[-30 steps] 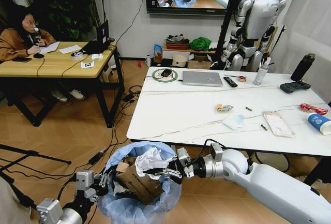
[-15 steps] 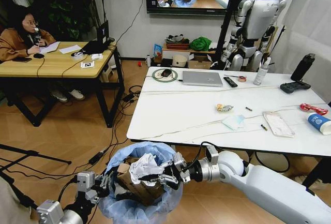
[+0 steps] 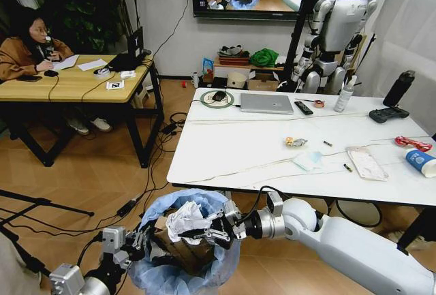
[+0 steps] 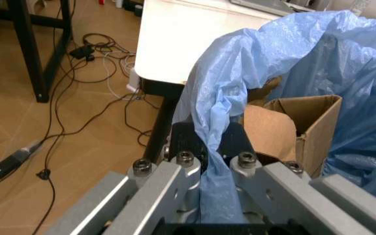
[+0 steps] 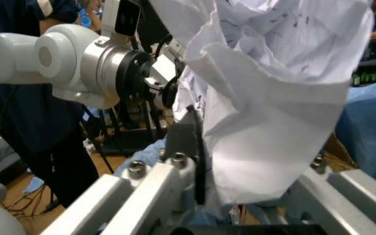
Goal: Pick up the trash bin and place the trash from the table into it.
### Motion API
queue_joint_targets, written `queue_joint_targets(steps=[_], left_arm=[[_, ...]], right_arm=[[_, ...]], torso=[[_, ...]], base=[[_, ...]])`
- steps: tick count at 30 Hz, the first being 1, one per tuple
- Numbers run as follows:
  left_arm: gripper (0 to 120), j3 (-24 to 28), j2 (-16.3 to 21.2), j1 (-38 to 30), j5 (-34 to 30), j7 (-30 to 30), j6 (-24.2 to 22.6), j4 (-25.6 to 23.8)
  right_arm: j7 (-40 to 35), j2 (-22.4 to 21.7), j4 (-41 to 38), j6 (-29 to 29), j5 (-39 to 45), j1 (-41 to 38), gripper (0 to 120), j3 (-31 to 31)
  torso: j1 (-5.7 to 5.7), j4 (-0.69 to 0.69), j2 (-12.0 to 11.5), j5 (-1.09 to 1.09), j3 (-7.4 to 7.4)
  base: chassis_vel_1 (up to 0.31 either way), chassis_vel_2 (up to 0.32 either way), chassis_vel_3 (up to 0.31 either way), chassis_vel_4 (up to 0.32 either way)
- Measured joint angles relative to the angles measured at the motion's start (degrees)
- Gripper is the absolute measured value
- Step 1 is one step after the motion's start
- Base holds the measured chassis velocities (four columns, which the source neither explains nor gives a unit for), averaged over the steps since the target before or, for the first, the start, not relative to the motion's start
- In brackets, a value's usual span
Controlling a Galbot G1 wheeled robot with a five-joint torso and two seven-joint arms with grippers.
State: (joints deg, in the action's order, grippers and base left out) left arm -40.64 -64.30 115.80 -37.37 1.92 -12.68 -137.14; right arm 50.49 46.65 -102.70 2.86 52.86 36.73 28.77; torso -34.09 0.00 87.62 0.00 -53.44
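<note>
The trash bin (image 3: 178,266), lined with a light-blue bag (image 4: 253,63), hangs in front of the table's near left corner. My left gripper (image 3: 138,241) (image 4: 209,149) is shut on the bag-covered rim. A brown cardboard box (image 4: 291,128) sits inside the bin. My right gripper (image 3: 212,230) (image 5: 253,159) is over the bin's mouth, starting to open on a crumpled white paper (image 3: 185,217) (image 5: 273,83). On the white marble-look table (image 3: 231,155) lie a snack wrapper (image 3: 296,142), a face mask (image 3: 308,161), a clear plastic bag (image 3: 366,163), a red wrapper (image 3: 412,143) and a blue-white cup (image 3: 421,162).
A laptop (image 3: 266,103), a remote (image 3: 303,107), a black bottle (image 3: 398,88) and a controller (image 3: 388,114) sit along the table's far side. A wooden desk (image 3: 68,84) stands at the left with cables (image 3: 146,186) on the floor beside it.
My right gripper has carried the crumpled paper a little leftward, farther over the bin's mouth. The bin and my left gripper have hardly moved.
</note>
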Motion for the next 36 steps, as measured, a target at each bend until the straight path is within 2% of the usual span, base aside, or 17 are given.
queue_joint_targets(steps=[3, 5, 9, 11, 17, 19, 22, 26, 36], left_arm=[[0, 0.0, 0.0, -0.1, -0.1, 0.0, 0.0, 0.2], [0, 0.0, 0.0, -0.2, -0.2, 0.0, 0.0, 0.2], [0, 0.1, 0.1, -0.1, -0.3, 0.1, 0.0, 0.3], [0, 0.1, 0.1, -0.1, -0.3, 0.1, 0.0, 0.4], [0, 0.1, 0.2, -0.2, -0.5, 0.1, 0.0, 0.4], [0, 0.1, 0.2, -0.3, -0.5, 0.1, 0.0, 0.4], [0, 0.2, 0.2, -0.3, -0.5, 0.1, -0.1, 0.5], [0, 0.3, 0.1, -0.2, -0.4, 0.0, -0.1, 0.6], [0, 0.3, 0.2, 0.1, -0.4, -0.2, -0.4, 1.0]], right_arm=[[0.0, 0.1, -0.1, 0.2, 0.0, 0.0, 28, 0.1], [0.0, 0.1, -0.1, 0.2, 0.0, 0.0, 30, 0.1], [0.0, 0.2, -0.6, 0.3, 0.3, -0.4, 48, 0.3], [0.1, 0.2, -0.7, 0.3, 0.3, -0.5, 51, 0.3], [0.0, -0.3, -1.9, 0.4, 0.6, -0.1, 78, 0.5], [0.0, -0.3, -2.0, 0.4, 0.6, -0.1, 81, 0.4], [-0.1, -0.6, -2.5, 0.5, 0.7, 0.0, 94, 0.1], [-0.2, -1.1, -3.3, 0.5, 0.8, 0.2, 100, -0.4], [-0.3, -2.2, -4.9, 1.1, 1.0, 1.4, 100, -2.7]], torso=[[0.0, 0.0, 0.0, 0.0, 0.0], [0.0, 0.0, 0.0, 0.0, 0.0], [0.0, 0.0, 0.0, 0.0, 0.0], [0.0, 0.0, 0.0, 0.0, 0.0], [0.0, 0.0, 0.0, 0.0, 0.0], [0.0, 0.0, 0.0, 0.0, 0.0], [0.0, 0.0, 0.0, 0.0, 0.0], [0.0, 0.0, 0.0, 0.0, 0.0], [0.01, 0.0, 0.0, 0.0, 0.0]], base=[[0.0, 0.0, 0.0, 0.0], [0.0, 0.0, 0.0, 0.0], [0.0, 0.0, 0.0, 0.0], [0.0, 0.0, 0.0, 0.0], [0.0, 0.0, 0.0, 0.0], [0.0, 0.0, 0.0, 0.0], [0.0, 0.0, 0.0, 0.0], [0.0, 0.0, 0.0, 0.0], [0.0, 0.0, 0.0, 0.0]])
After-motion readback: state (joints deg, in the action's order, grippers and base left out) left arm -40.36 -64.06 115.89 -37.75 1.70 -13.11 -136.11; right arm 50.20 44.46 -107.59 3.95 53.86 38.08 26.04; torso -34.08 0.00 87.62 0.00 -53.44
